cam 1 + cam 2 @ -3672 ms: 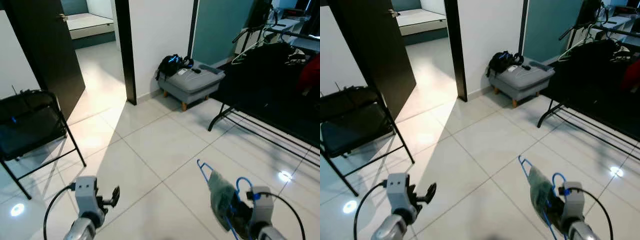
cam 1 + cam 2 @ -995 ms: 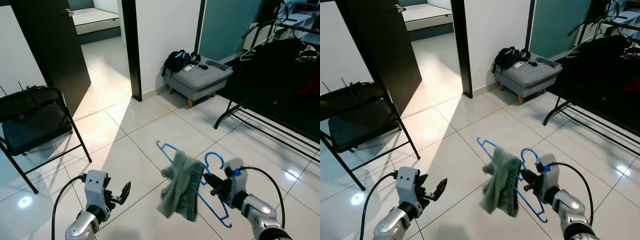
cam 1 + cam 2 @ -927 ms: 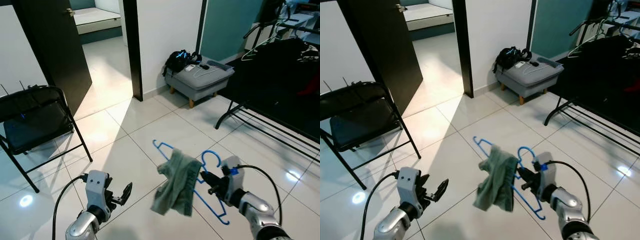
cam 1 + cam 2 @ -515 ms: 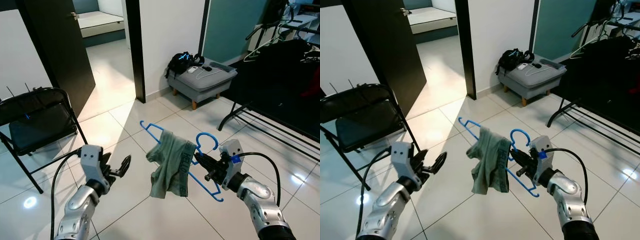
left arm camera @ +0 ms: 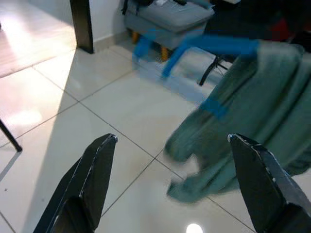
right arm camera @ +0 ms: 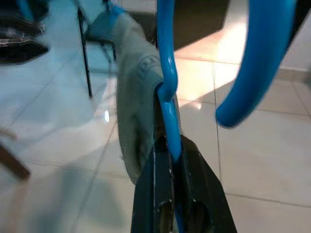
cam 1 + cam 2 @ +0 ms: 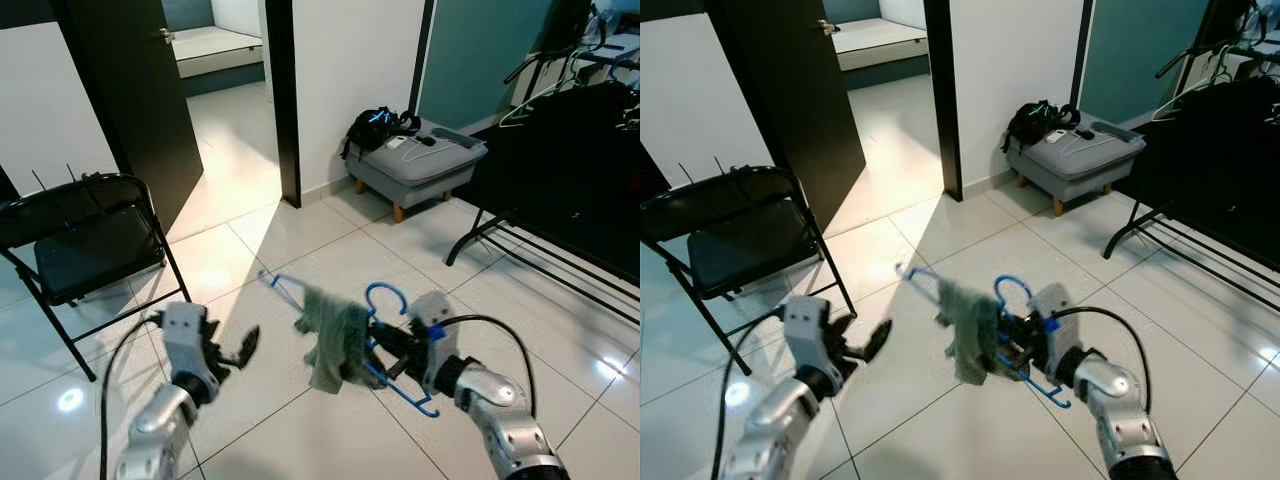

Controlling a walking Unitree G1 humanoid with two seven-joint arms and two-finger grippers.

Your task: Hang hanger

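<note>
A blue plastic hanger point(image 7: 384, 296) with a grey-green cloth point(image 7: 330, 342) draped over it hangs in the air above the tiled floor. My right gripper point(image 7: 388, 352) is shut on the hanger just below its hook; in the right wrist view the blue hanger point(image 6: 168, 109) runs between the closed fingers point(image 6: 156, 184). My left gripper point(image 7: 243, 349) is open to the left of the cloth and apart from it; in the left wrist view its fingers point(image 5: 92, 174) frame the blurred cloth point(image 5: 243, 116). A black clothes rack point(image 7: 560, 170) with dark garments stands at the right.
A black folding chair point(image 7: 85, 240) stands at the left. A grey footstool point(image 7: 420, 165) with a black bag and small items sits by the white wall. A dark door point(image 7: 130, 90) opens onto a bright room. The rack's floor rails point(image 7: 540, 265) run along the right.
The camera has shifted, so the whole scene sits differently. The hanger and cloth have risen in the picture and swung, now blurred. My left gripper has risen.
</note>
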